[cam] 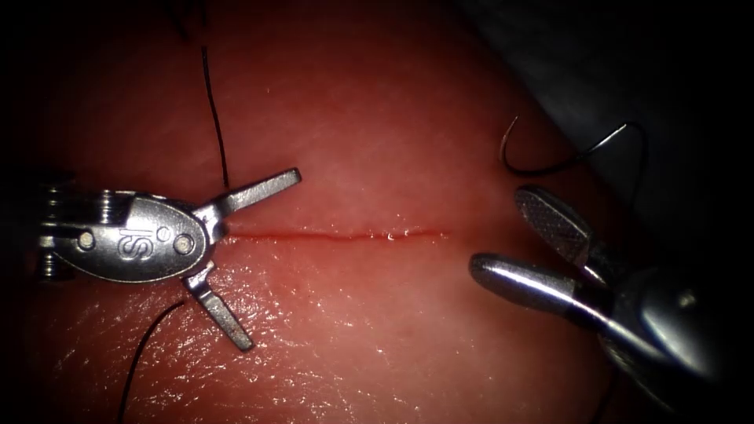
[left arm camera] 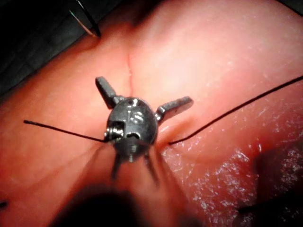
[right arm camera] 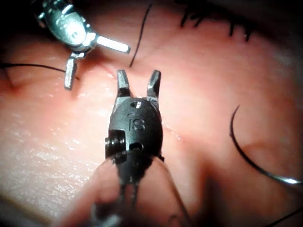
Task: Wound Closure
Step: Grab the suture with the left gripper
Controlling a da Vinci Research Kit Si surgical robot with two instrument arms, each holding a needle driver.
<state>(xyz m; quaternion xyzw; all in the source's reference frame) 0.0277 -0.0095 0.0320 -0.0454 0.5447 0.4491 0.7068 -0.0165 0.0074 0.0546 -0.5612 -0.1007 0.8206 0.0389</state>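
At the left end of the cut (cam: 338, 234), our left hand (cam: 267, 263) stands wide open, one jaw angled up past the line of the cut and the other down below it, holding nothing. A strand of thread (cam: 216, 126) runs up the tissue (cam: 377, 118) from just behind the upper jaw, and another strand lies on the tissue below the lower jaw. From the left wrist view we see the same hand (left arm camera: 142, 97) spread over the cut (left arm camera: 129, 71), with thread (left arm camera: 236, 109) trailing off to either side of it.

Our right hand (cam: 503, 235) sits just past the right end of the cut, its jaws parted and empty. The needle (cam: 550, 161) lies free on the tissue just above this hand, near the tissue's right edge, touched by neither hand; we cannot tell whether its tip enters the tissue. From the right wrist view the right hand (right arm camera: 138, 81) is open, and the needle (right arm camera: 251, 156) lies beside it, apart from the jaws.
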